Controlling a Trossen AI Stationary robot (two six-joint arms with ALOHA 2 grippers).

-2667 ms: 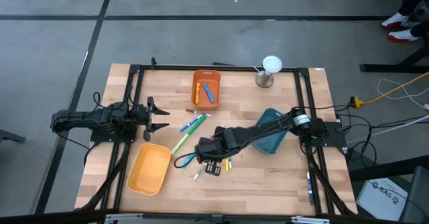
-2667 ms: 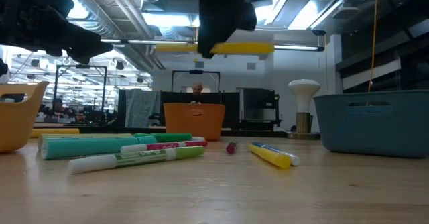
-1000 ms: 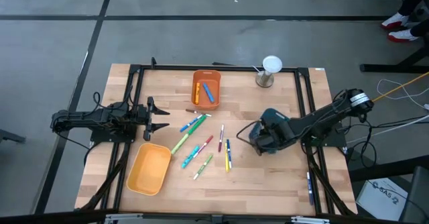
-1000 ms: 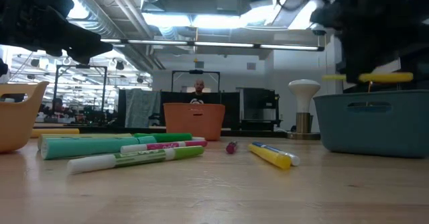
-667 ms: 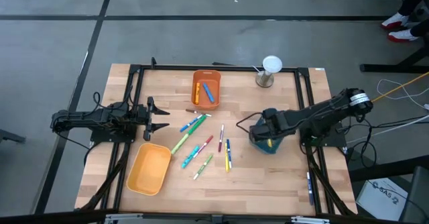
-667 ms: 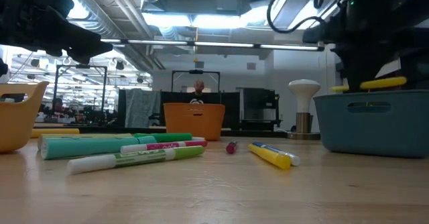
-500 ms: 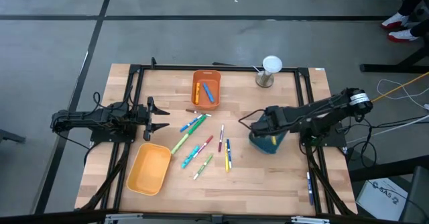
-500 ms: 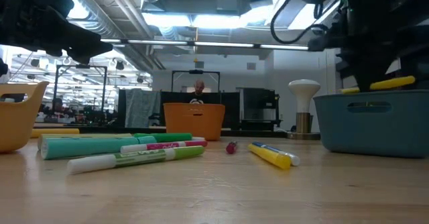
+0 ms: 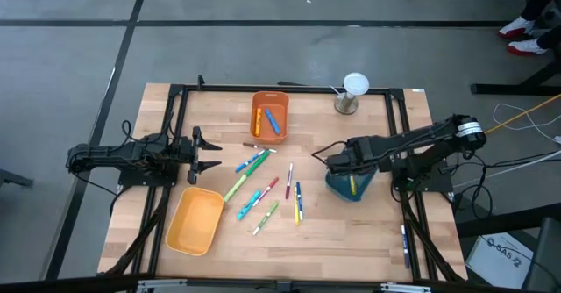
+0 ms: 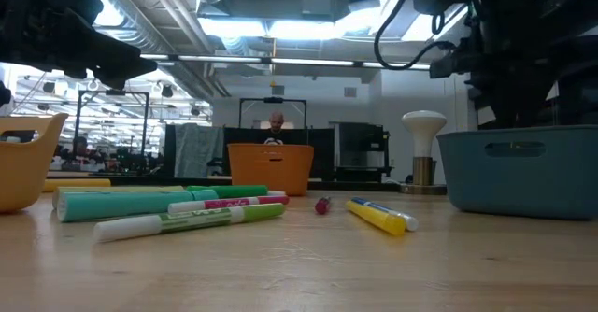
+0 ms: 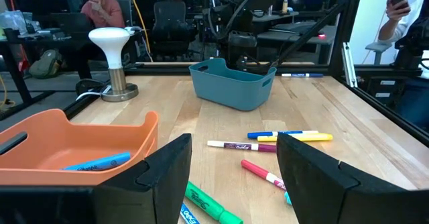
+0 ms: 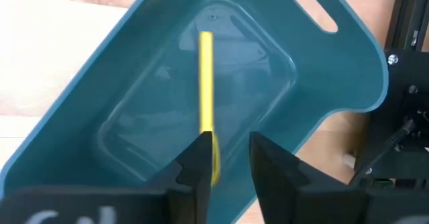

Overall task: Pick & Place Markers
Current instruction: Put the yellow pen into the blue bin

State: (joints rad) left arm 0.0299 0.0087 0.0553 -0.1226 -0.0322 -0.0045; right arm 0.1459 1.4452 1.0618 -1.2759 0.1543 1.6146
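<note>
My right gripper (image 9: 349,168) hangs open over the blue bin (image 9: 337,191), fingers pointing down into it (image 12: 231,151). A yellow marker (image 12: 206,83) lies flat on the bin's floor (image 9: 353,185), free of the fingers. Several markers (image 9: 263,188) in green, blue, pink and yellow lie scattered on the table's middle (image 10: 177,214). The orange bin (image 9: 269,115) at the far side holds a blue and an orange marker. My left gripper (image 9: 206,153) waits open at the table's left side (image 11: 234,177), above the wood.
A yellow-orange bin (image 9: 195,220) stands at the near left. A white mushroom-shaped lamp (image 9: 353,89) stands at the far edge, beyond the blue bin. A black frame (image 9: 175,100) borders the table. Bare wood lies near the front edge. People sit in the room behind.
My right gripper has moved right from the table's middle to above the blue bin and has let go of the yellow marker. The marker, held level above the table's middle before, has dropped and lies on the bin's floor.
</note>
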